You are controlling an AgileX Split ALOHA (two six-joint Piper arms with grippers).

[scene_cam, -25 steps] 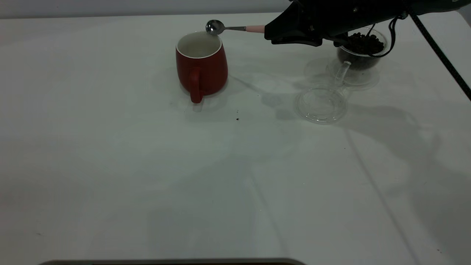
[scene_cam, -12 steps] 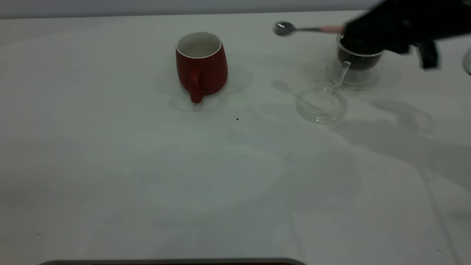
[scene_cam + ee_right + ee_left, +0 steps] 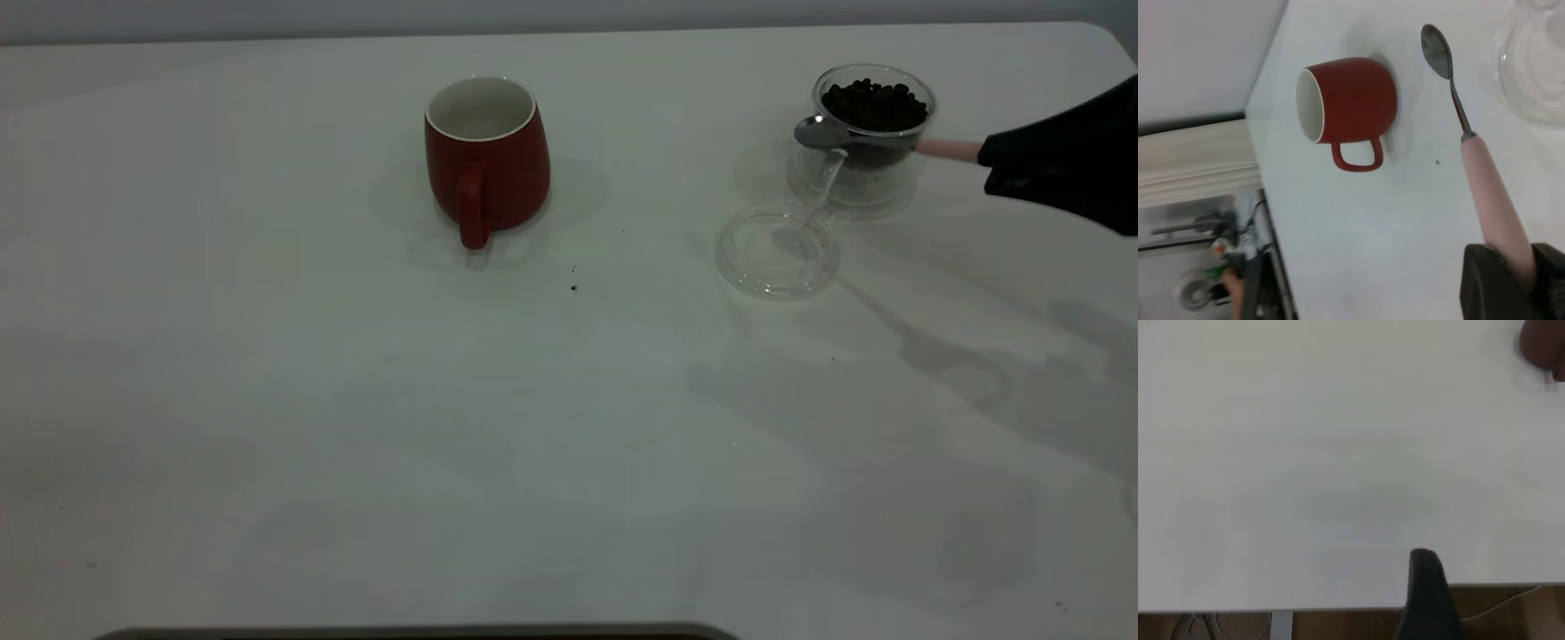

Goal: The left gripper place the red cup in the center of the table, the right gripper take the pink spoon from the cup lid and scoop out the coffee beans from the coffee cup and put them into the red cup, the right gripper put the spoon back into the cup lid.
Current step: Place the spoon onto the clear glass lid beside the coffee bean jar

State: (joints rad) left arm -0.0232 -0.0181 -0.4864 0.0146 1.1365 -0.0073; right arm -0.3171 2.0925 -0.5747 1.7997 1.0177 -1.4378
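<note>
Seemingly empty, glossy pink spoon (image 3: pixel 876 140) in angular right gripper (image 3: pixel 987 160).

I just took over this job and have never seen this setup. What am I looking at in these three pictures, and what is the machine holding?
This is a table with two robot arms. The wide picture is from a camera on their side of the table. The other two are from cameras on each arm's wrist.

On the table stand a red cup, upright with its handle toward the camera, and a glass cup full of coffee beans. A clear glass lid lies just in front of the glass cup, with nothing in it.

The right gripper, the black shape at the wide view's right edge, has its jaws shut on the pink handle of a spoon. The spoon's bowl is up in front of the glass cup and looks empty.

The left wrist picture shows mostly bare table and one black finger of the left gripper, parked near the table edge.
</note>
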